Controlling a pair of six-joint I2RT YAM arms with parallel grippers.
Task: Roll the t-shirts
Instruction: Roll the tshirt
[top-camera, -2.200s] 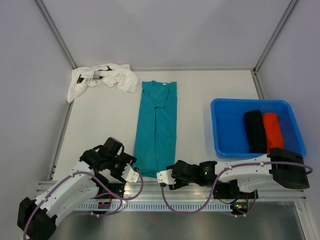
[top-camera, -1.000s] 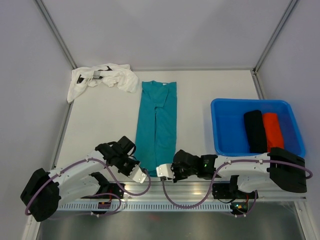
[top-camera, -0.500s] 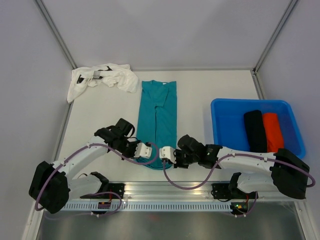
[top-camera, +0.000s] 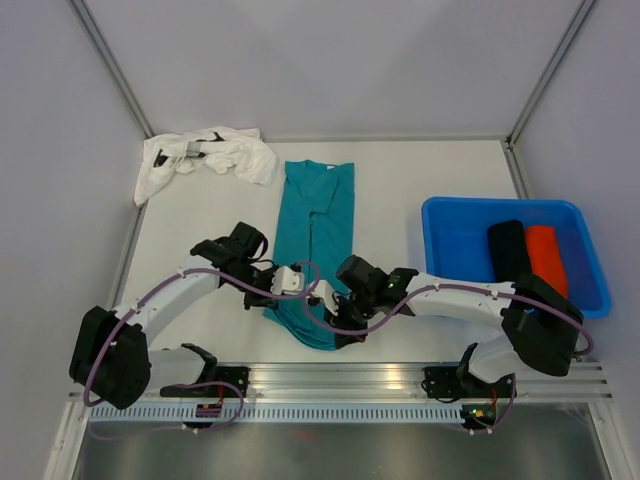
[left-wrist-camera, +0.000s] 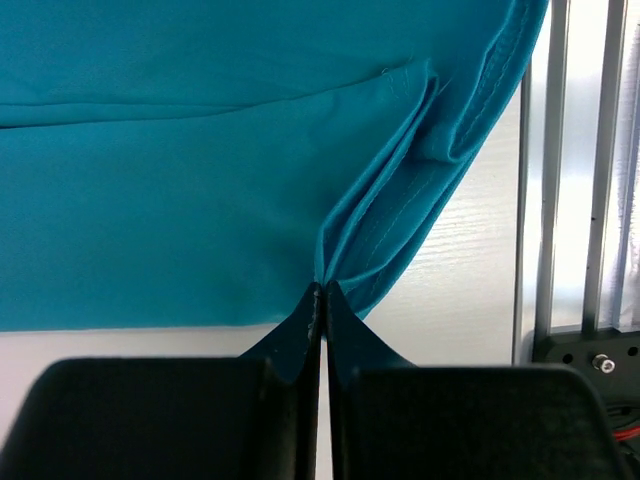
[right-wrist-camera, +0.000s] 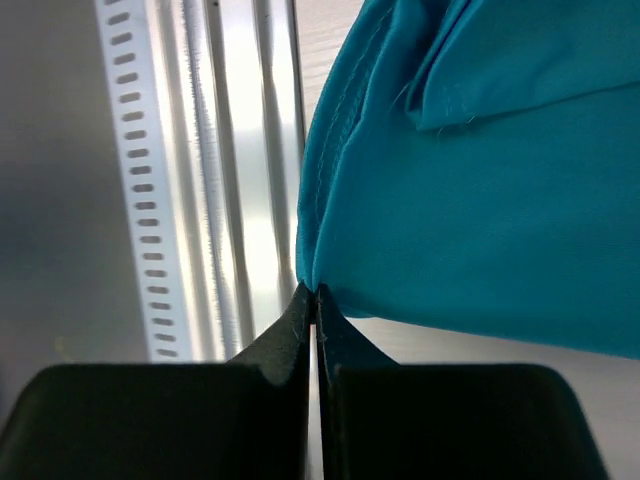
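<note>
A teal t-shirt, folded into a long strip, lies down the middle of the table. Its near hem is pulled up and bunched between my two grippers. My left gripper is shut on the hem's left corner; in the left wrist view the gripper pinches gathered teal cloth. My right gripper is shut on the right corner, where the gripper nips a teal fold. A white t-shirt lies crumpled at the back left. Rolled black and orange-red t-shirts lie in the tub.
The blue plastic tub stands at the right of the table. An aluminium rail runs along the near edge and shows in both wrist views. Grey walls close in the back and sides.
Both grippers came in from the near edge to the teal shirt's near hem, shut on its corners and drew it up and away from the rail.
</note>
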